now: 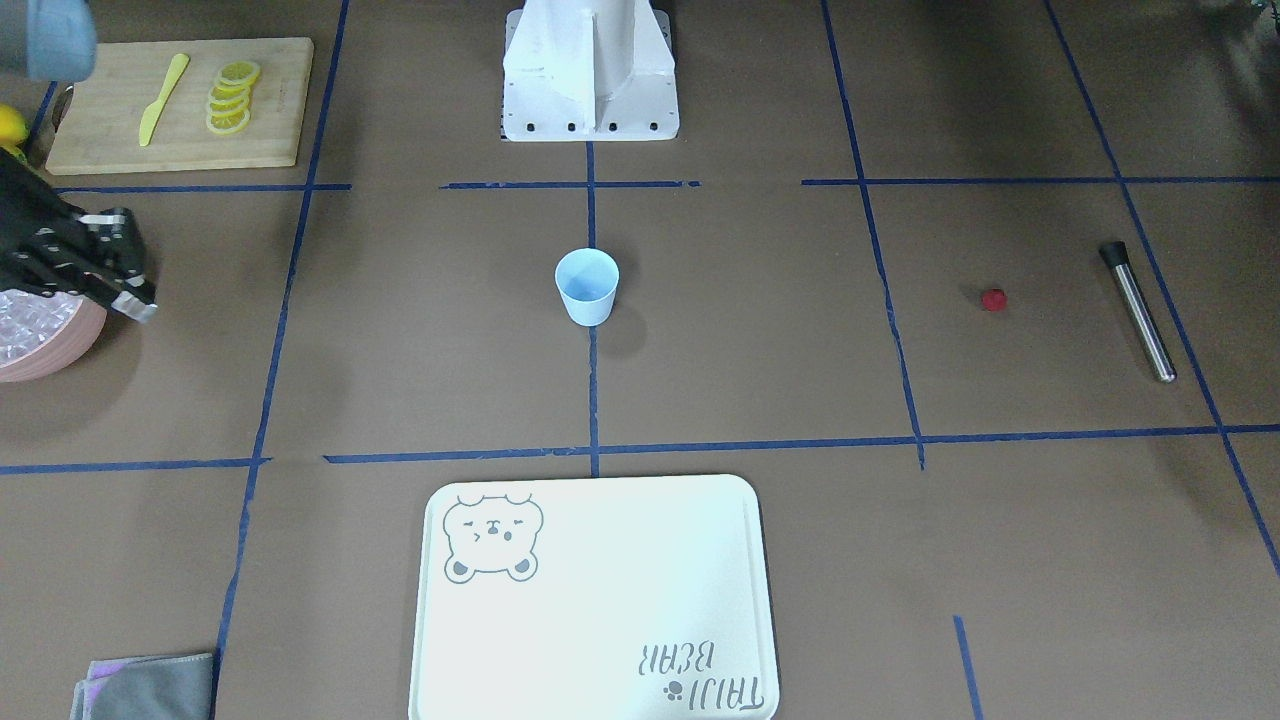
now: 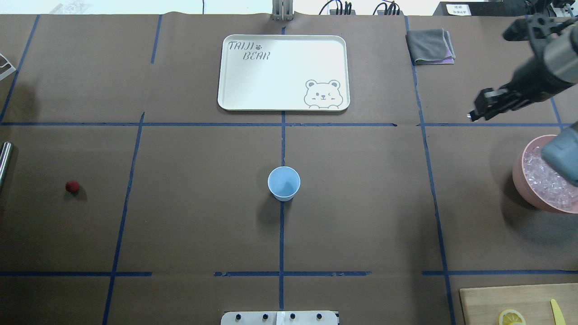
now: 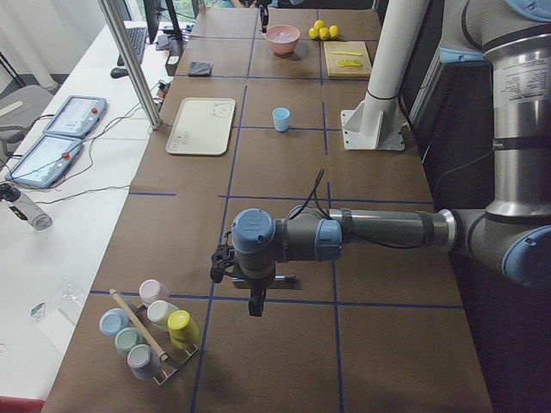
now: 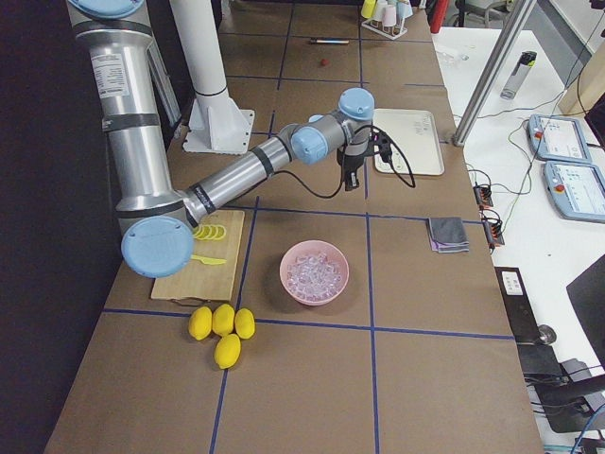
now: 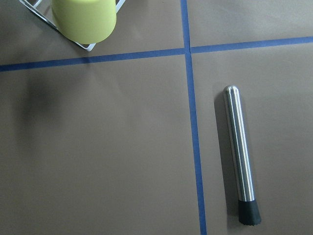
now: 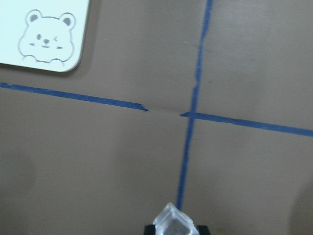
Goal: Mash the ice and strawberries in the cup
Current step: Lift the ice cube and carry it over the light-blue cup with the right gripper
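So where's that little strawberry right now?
In the overhead view the strawberry lies on the table at far left, between the cup and the steel muddler, nearer the muddler.

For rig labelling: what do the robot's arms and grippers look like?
Left arm and right arm: silver tubes, light blue joint caps, printed labels, black cable looping at each wrist. Right gripper is black with silvery tips; left gripper looks dark.

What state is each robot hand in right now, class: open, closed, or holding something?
Left hand: cannot be told; only the side view shows it.
Right hand: closed on an ice cube.
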You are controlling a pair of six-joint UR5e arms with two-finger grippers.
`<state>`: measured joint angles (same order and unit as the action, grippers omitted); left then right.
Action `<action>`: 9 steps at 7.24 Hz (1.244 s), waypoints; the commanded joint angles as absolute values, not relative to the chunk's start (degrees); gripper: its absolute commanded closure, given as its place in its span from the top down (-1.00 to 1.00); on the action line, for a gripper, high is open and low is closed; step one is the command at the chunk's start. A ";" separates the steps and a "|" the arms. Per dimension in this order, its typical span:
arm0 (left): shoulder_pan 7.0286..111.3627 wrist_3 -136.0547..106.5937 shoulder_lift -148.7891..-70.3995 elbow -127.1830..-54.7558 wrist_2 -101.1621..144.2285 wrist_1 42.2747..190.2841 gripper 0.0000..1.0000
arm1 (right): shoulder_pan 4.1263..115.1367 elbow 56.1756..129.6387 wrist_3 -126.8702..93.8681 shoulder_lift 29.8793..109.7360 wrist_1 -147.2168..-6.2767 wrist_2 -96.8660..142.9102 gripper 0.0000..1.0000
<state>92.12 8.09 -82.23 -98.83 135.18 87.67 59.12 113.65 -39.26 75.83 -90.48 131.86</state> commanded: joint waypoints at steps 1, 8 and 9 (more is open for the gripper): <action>92.11 8.09 -82.27 -98.96 135.18 87.71 1.00 | 46.72 113.47 -57.06 65.87 -90.79 125.19 -0.86; 92.02 8.09 -82.35 -98.88 135.18 87.71 1.00 | 25.15 93.61 -75.76 37.61 -105.30 101.52 -0.81; 92.02 8.09 -82.35 -98.88 135.18 87.71 1.00 | 24.70 93.26 -75.76 37.88 -105.29 101.43 -0.80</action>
